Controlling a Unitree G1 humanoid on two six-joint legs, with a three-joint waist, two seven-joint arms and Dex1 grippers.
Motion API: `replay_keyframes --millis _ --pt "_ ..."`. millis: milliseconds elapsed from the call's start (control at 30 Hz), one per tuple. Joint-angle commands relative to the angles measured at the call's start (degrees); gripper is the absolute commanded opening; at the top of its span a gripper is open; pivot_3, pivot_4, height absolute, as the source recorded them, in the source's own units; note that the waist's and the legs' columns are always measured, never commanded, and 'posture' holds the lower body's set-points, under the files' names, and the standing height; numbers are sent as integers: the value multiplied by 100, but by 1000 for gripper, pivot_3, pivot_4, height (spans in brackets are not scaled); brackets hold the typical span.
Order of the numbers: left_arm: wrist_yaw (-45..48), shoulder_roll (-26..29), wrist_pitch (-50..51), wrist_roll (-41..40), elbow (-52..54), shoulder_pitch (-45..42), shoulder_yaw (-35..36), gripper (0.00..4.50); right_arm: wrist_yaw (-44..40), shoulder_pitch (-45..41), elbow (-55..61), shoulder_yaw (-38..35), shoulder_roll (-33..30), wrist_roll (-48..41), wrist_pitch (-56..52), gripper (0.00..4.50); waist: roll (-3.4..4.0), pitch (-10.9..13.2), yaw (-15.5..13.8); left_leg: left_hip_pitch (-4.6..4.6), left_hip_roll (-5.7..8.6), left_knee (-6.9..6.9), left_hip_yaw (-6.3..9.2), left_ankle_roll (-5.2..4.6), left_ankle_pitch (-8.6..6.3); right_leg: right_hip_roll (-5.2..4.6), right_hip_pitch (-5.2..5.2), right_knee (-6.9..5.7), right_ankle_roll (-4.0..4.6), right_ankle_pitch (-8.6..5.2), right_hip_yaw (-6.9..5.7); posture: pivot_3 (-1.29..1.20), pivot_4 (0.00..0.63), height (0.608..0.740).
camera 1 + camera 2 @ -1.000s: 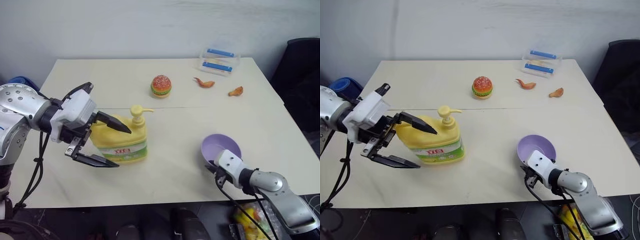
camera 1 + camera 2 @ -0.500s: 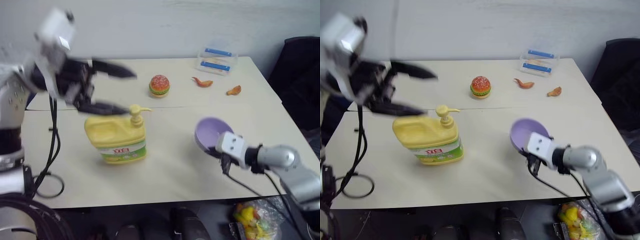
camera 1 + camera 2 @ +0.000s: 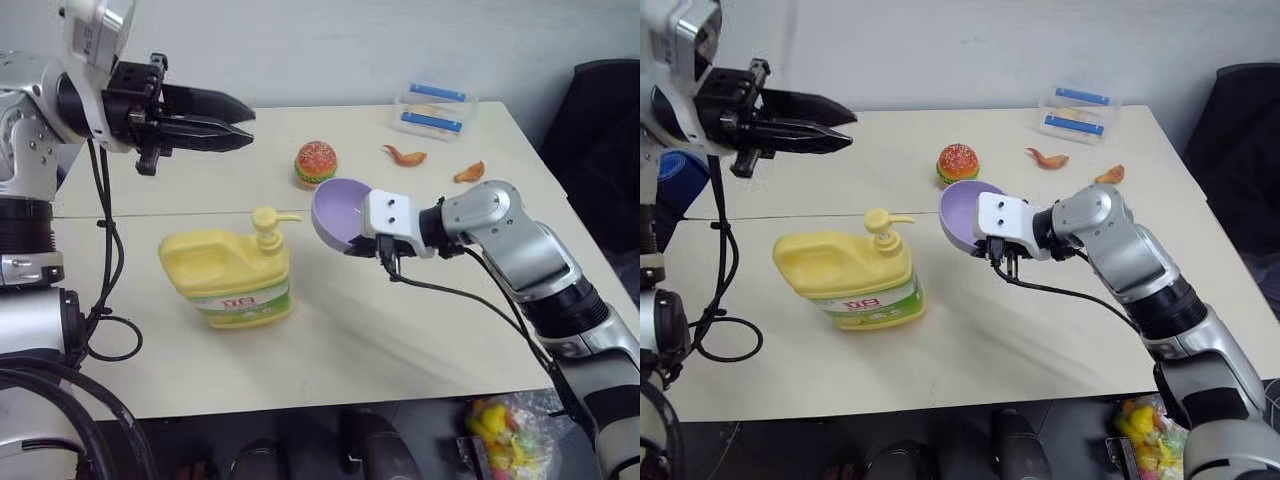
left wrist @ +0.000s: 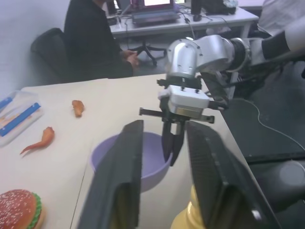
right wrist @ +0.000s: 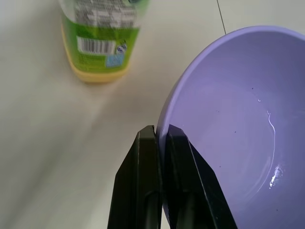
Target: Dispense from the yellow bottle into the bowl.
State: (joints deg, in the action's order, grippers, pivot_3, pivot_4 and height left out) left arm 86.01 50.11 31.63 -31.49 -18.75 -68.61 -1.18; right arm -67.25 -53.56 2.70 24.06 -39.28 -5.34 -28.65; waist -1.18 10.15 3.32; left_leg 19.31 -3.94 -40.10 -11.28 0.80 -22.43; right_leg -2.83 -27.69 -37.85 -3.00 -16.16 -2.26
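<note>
The yellow bottle point(image 3: 228, 280) stands upright on the table point(image 3: 400, 330), left of the middle, its pump spout turned to the right; its white and green label carries red characters too small to read; a barcode shows on its other side in the right wrist view. The right gripper point(image 5: 158, 143) is clenched on the rim of the lavender bowl point(image 3: 340, 212), holding it tilted above the table, right of the pump. The left gripper point(image 3: 240, 122) hovers above the bottle's far side, pointing right, fingers narrowly apart, grasping nothing. A toy hamburger point(image 3: 316, 162) sits farther back.
</note>
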Motion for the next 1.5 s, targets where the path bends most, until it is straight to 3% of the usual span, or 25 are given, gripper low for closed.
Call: replay_keyframes --millis 33,67,600,933,1233,1500 --pt "545 183 -245 127 415 183 -116 198 -383 -352 369 -52 25 -116 -68 0 1 1 19 -1 -1 0 1 0 0 0 0 -2 0 0 0 0 150 740" --pt "581 206 -306 161 460 236 -159 36 -491 -402 451 -38 24 -153 -134 0 3 2 29 -4 -2 -1 1 0 0 2 0 -4 0 0 1 0 150 740" --pt "649 516 -962 91 657 569 -770 36 -1131 -1113 966 155 270 -353 -740 0 4 2 24 -6 -8 -4 0 3 1 8 -1 -11 3 -1 1 0 150 740" --pt "649 473 -760 -305 680 509 -589 36 -1366 -1137 1110 180 121 -347 -706 0 4 2 35 -6 -9 -3 0 3 1 10 -1 -12 3 -1 0 0 150 740" --pt "649 815 -1024 -244 879 868 -799 36 -1436 -1193 853 209 126 -238 -493 0 4 2 107 -6 -9 -2 0 3 1 9 -1 -12 3 -1 0 0 150 740" --pt "649 771 -1480 122 765 944 -983 36 -1545 -1273 750 235 155 -212 -403 0 4 2 139 -6 -7 -4 2 3 1 8 1 -12 3 -1 -2 0 150 740"
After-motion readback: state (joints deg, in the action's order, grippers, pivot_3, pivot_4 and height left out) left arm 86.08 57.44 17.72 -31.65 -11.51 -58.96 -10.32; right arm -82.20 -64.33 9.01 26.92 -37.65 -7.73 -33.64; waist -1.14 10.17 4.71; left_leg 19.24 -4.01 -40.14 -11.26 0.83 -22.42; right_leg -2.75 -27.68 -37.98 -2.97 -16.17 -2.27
